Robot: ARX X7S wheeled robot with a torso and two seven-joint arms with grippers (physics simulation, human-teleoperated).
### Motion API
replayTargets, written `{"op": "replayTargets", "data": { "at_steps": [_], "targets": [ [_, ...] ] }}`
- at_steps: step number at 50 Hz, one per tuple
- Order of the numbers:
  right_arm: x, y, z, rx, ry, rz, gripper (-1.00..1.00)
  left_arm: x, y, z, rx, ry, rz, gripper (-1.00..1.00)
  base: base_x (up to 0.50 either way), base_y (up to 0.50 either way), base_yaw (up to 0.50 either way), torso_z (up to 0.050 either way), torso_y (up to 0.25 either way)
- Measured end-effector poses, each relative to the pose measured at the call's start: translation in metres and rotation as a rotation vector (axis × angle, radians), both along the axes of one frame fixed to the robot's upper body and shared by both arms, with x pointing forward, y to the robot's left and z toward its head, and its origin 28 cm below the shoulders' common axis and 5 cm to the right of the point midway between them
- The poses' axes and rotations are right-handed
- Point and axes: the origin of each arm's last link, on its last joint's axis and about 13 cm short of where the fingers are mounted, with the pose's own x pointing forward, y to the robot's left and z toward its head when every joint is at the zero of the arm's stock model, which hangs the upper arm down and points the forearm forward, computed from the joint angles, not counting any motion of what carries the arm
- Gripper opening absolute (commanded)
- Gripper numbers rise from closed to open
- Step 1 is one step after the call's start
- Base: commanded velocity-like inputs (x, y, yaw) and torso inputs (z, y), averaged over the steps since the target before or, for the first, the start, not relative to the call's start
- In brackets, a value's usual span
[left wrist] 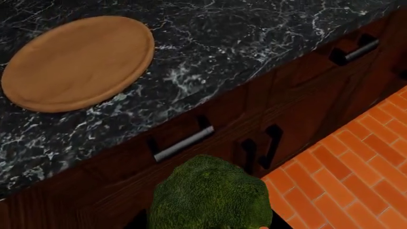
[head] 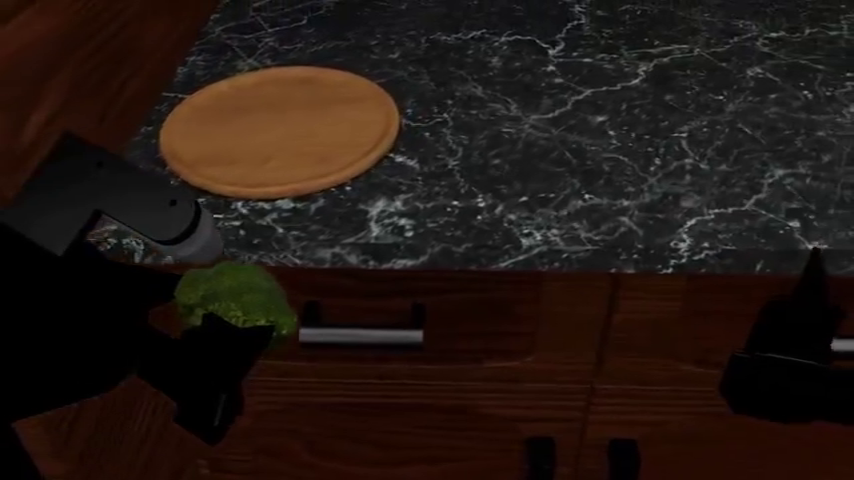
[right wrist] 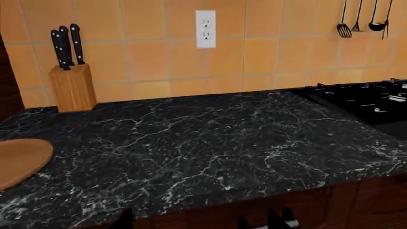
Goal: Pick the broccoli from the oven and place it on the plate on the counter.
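The broccoli [head: 235,293] is a small green floret held in my left gripper [head: 230,325], which is shut on it. It hangs in front of the reddish-brown drawers, just below the counter's [head: 574,130] front edge. In the left wrist view its bumpy crown [left wrist: 210,195] hides the jaws. The round wooden plate [head: 278,130] lies bare on the black marble counter, beyond and slightly right of the broccoli; it shows too in the left wrist view as a plate [left wrist: 79,62]. My right gripper [head: 805,305] hangs open by the drawers at the right, nothing between its fingers. The oven is out of view.
Silver bar handles [head: 360,337] stick out of the drawer fronts near the broccoli. A knife block [right wrist: 72,86] stands against the tiled back wall and a black stove [right wrist: 362,102] lies right of the counter. Orange brick floor [left wrist: 356,162] lies below.
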Motion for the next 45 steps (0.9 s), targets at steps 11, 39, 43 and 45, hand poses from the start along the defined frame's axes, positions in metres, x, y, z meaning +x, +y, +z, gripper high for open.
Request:
{"op": "replayTargets", "data": {
  "at_steps": [11, 39, 43, 45],
  "targets": [
    [0.0011, 0.0006, 0.0009, 0.002, 0.015, -0.016, 1.0, 0.001, 0.0006, -0.0004, 0.001, -0.001, 0.002, -1.0, 0.09, -0.06, 0.0, 0.0, 0.001],
    [0.0009, 0.0021, 0.0005, 0.018, 0.011, -0.003, 1.0, 0.003, 0.0031, -0.0023, 0.012, -0.007, 0.026, -1.0, 0.28, -0.17, 0.0, 0.0, 0.001],
    [0.0012, 0.0023, 0.0003, 0.017, 0.011, -0.002, 1.0, 0.003, 0.0033, -0.0025, 0.011, -0.007, 0.027, -1.0, 0.0, -0.45, 0.0, 0.0, 0.002],
    [0.0012, 0.0024, 0.0004, 0.016, 0.01, -0.001, 1.0, 0.003, 0.0034, -0.0026, 0.011, -0.007, 0.027, -1.0, 0.0, -0.39, 0.0, 0.0, 0.0]
  ]
}}
